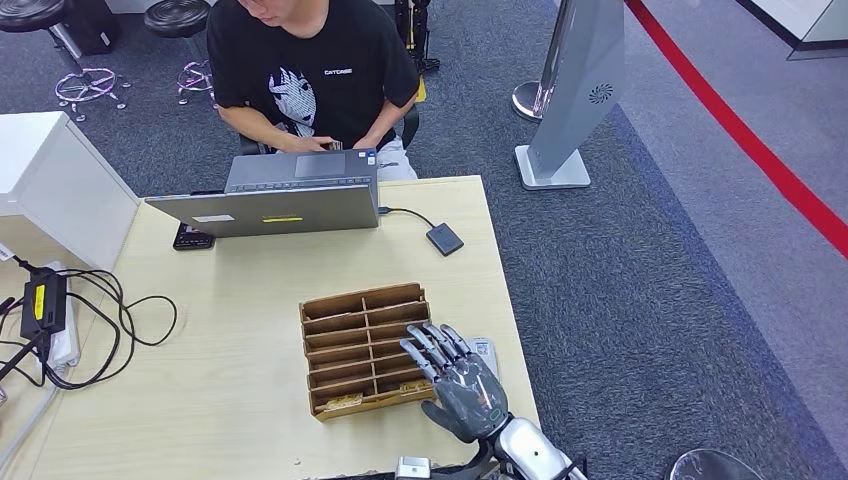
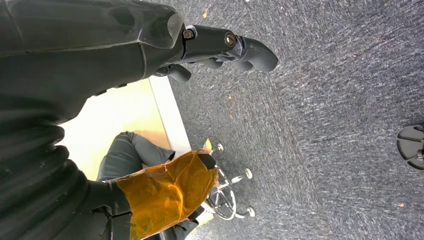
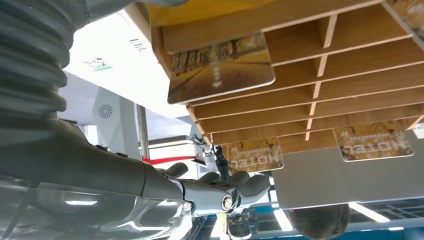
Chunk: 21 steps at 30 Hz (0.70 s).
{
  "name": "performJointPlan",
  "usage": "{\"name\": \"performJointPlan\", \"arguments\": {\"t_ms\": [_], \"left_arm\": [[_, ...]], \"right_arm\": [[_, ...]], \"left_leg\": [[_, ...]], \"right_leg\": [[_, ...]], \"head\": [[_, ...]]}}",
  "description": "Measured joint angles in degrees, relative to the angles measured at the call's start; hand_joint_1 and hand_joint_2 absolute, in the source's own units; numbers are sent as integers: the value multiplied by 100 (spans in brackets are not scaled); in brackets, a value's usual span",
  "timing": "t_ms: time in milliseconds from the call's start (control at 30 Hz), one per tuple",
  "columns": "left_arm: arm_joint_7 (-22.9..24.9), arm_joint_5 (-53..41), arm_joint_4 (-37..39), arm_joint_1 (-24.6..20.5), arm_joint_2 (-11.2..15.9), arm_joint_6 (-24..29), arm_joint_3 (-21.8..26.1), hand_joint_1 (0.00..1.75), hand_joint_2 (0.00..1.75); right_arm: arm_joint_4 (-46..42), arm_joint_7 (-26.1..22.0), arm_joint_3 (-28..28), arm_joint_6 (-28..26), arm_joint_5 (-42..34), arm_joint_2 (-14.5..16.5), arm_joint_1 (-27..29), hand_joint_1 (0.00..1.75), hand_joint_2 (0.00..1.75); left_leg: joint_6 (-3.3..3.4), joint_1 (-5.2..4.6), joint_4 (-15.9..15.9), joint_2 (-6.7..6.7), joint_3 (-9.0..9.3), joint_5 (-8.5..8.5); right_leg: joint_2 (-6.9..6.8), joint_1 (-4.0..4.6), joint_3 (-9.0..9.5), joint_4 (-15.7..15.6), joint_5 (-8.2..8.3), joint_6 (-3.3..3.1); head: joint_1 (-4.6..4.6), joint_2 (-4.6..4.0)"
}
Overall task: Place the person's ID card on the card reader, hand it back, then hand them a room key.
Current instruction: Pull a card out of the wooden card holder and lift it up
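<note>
My right hand (image 1: 462, 387) hovers at the right end of a wooden slotted card rack (image 1: 362, 347), fingers stretched and spread over its edge, holding nothing. In the right wrist view the rack (image 3: 300, 70) is close, with brown hotel key cards (image 3: 220, 67) sticking out of several slots, and the fingers (image 3: 235, 187) lie apart from them. A small dark card reader (image 1: 445, 239) lies on the table beyond, wired to the laptop. A white card-like thing (image 1: 484, 349) peeks out beside the hand. My left hand (image 2: 100, 50) hangs beside the table above the carpet, holding nothing.
A person in a black T-shirt (image 1: 315, 70) sits behind an open grey laptop (image 1: 290, 195), hands at its far edge. A phone (image 1: 192, 238) lies left of it. Cables and a power unit (image 1: 45, 305) crowd the table's left edge. A white box (image 1: 55, 180) stands far left.
</note>
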Motion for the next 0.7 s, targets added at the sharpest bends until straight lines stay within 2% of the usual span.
{"name": "performJointPlan", "arguments": {"t_ms": [200,233,333,367,700], "left_arm": [[0,-5,0,0,1,0,0,0,175],[0,-5,0,0,1,0,0,0,175],[0,-6,0,-1,1,0,0,0,175],[0,-7,0,-1,1,0,0,0,175],[0,-15,1,-1,1,0,0,0,175]], "right_arm": [[54,-13,36,0,11,1,3,3,175],[65,-13,42,0,20,1,3,36,175],[98,-13,49,0,45,2,2,153,175],[109,-13,51,0,47,2,2,162,175],[211,16,69,-20,44,14,-13,175,175]], "left_leg": [[0,0,0,0,0,0],[0,0,0,0,0,0],[0,0,0,0,0,0],[0,0,0,0,0,0],[0,0,0,0,0,0]], "right_leg": [[0,0,0,0,0,0],[0,0,0,0,0,0],[0,0,0,0,0,0],[0,0,0,0,0,0],[0,0,1,0,0,0]], "head": [[1,0],[0,0],[0,0],[0,0],[0,0]]}}
